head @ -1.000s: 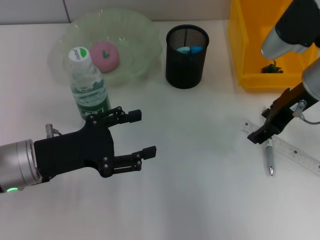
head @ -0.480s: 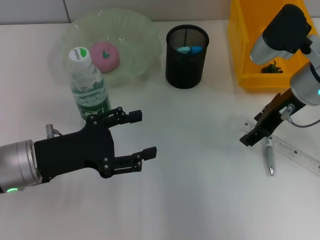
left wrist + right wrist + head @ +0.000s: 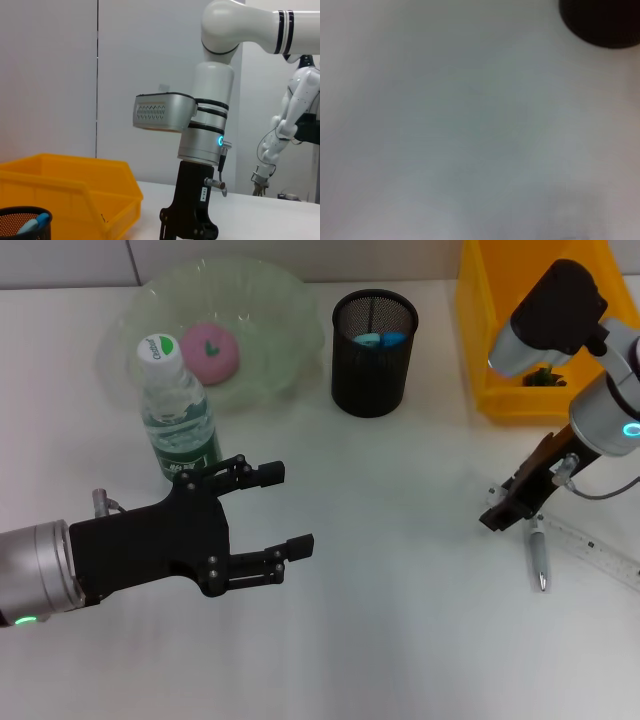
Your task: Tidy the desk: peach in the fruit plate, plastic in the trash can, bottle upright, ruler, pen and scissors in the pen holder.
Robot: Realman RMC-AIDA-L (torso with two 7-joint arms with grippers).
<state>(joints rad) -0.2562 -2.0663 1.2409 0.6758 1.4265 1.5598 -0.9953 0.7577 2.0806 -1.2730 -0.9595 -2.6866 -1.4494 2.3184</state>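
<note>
Head view: left gripper (image 3: 290, 507), matte black with linkage fingers on a brushed metal wrist, hovers over the white desk (image 3: 380, 620) with fingers spread, holding nothing. Just beyond it stands the clear plastic bottle (image 3: 178, 410), upright, white cap, green label. Behind the bottle is the translucent green fruit plate (image 3: 280, 330), bowl-shaped with a wavy rim, and the pink round peach (image 3: 210, 351) sits inside it. The black mesh pen holder (image 3: 372, 355), a cylinder, is to the plate's right with blue handles showing at its mouth, probably the scissors. The yellow plastic trash can (image 3: 482, 350) sits at the far right with something dark inside. Right gripper (image 3: 503, 512) is low at the desk, right by the end of the clear ruler (image 3: 590, 545) and the top of the slim silver pen (image 3: 538, 558); both lie flat, pen crossing the ruler. Its fingers are open; cannot tell whether they are starting to close. Left wrist view: the right arm's white and silver wrist above its black gripper, yellow bin and mesh holder rim in the corner. Right wrist view: blurred pale desk surface, dark round base of the holder at one edge.
</note>
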